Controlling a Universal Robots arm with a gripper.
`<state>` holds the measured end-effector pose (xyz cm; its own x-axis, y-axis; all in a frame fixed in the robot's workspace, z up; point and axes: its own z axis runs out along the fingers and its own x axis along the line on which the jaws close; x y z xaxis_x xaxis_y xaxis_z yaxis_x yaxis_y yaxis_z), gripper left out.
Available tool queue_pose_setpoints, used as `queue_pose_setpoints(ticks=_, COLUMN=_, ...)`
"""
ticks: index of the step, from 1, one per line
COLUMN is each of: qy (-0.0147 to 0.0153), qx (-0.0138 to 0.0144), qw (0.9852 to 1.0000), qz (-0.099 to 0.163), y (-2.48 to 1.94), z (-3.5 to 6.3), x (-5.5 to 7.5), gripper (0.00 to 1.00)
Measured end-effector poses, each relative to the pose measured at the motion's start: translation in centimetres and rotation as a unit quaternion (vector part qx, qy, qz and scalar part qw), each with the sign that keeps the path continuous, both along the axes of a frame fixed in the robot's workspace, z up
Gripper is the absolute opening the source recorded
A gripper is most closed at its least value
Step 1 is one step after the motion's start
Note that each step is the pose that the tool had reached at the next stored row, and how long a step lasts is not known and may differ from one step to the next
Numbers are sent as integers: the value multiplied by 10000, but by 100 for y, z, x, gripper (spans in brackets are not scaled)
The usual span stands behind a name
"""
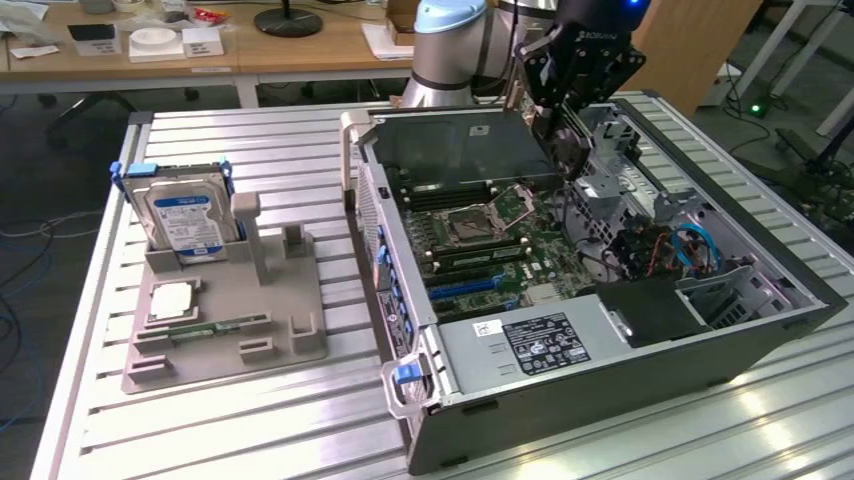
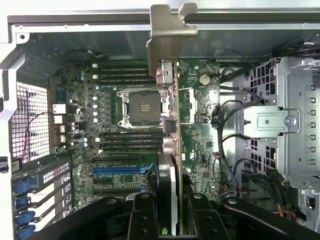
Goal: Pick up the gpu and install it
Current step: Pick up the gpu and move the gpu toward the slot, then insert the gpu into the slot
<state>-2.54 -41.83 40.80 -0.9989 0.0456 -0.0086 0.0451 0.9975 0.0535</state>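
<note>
My gripper (image 1: 567,105) hangs over the far end of the open computer case (image 1: 747,340), shut on the gpu (image 1: 571,150). In the wrist view the gpu (image 2: 176,125) stands edge-on between the black fingers (image 2: 145,215), its silver end bracket (image 2: 170,35) pointing away from the camera toward the case wall. The card hovers above the motherboard (image 2: 130,105), just beside the CPU socket (image 2: 142,105). A blue expansion slot (image 2: 122,170) lies on the board, off to one side of the card's line.
A grey holder (image 1: 267,330) on the exterior view's left carries a hard drive (image 1: 187,220), a RAM stick (image 1: 220,327) and a chip (image 1: 174,300). Inside the case are a metal drive cage (image 2: 285,120), black cables (image 2: 230,115) and a power supply (image 1: 534,345).
</note>
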Motion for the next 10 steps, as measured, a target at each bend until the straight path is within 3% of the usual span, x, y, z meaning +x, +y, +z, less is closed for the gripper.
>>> queue_pose_setpoints(ticks=10, qy=0, qx=0, qw=10000, qz=4, y=0, z=0, x=0, gripper=29)
